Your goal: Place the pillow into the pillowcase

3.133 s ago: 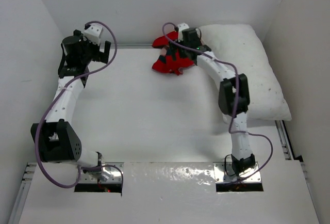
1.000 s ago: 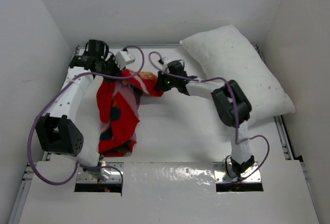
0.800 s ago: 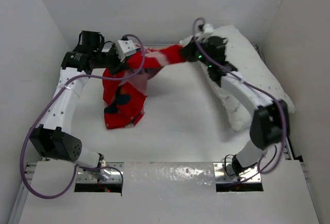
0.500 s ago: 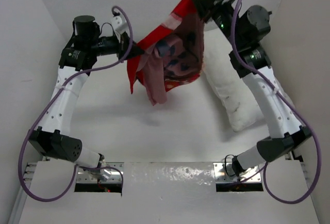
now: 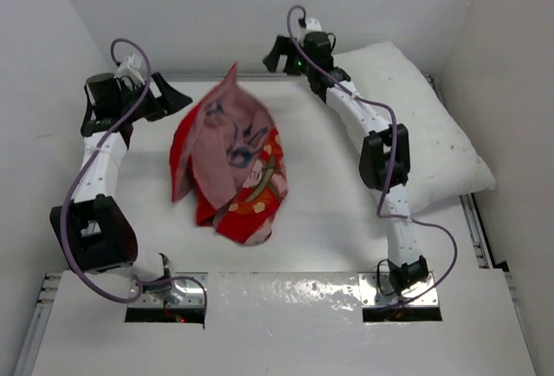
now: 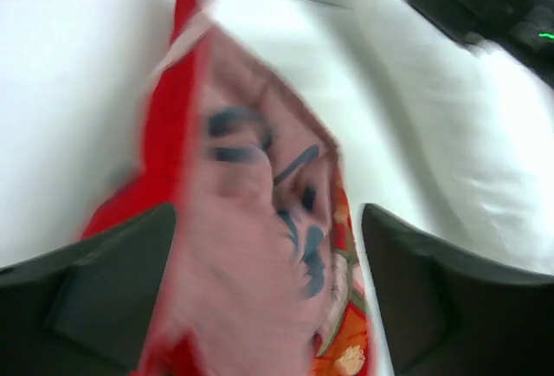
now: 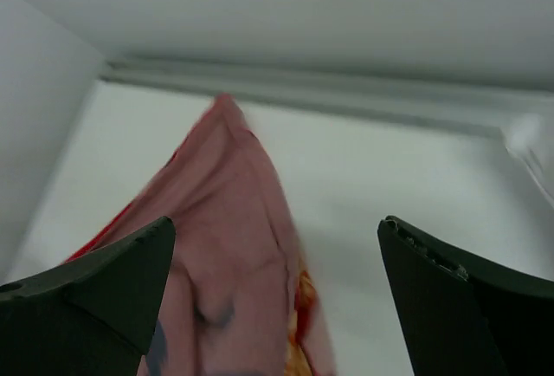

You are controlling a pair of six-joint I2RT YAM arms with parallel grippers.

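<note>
The red pillowcase (image 5: 229, 168) is falling crumpled towards the table at centre left, its faded pink inside facing up; no gripper holds it. It is blurred in the left wrist view (image 6: 251, 246) and shows in the right wrist view (image 7: 225, 220). The white pillow (image 5: 420, 125) lies at the back right, also in the left wrist view (image 6: 450, 133). My left gripper (image 5: 170, 97) is open and empty, just left of the pillowcase, with its jaws wide apart (image 6: 268, 216). My right gripper (image 5: 275, 54) is open and empty at the back, between pillowcase and pillow (image 7: 277, 229).
White walls close the table in at the left, back and right. A metal rail (image 5: 472, 220) runs along the right edge beside the pillow. The right arm (image 5: 381, 155) stretches along the pillow's left side.
Both grippers have let go of the pillowcase that they held stretched up high. It is falling towards the table at centre left. Both arms have drawn apart and lower.
</note>
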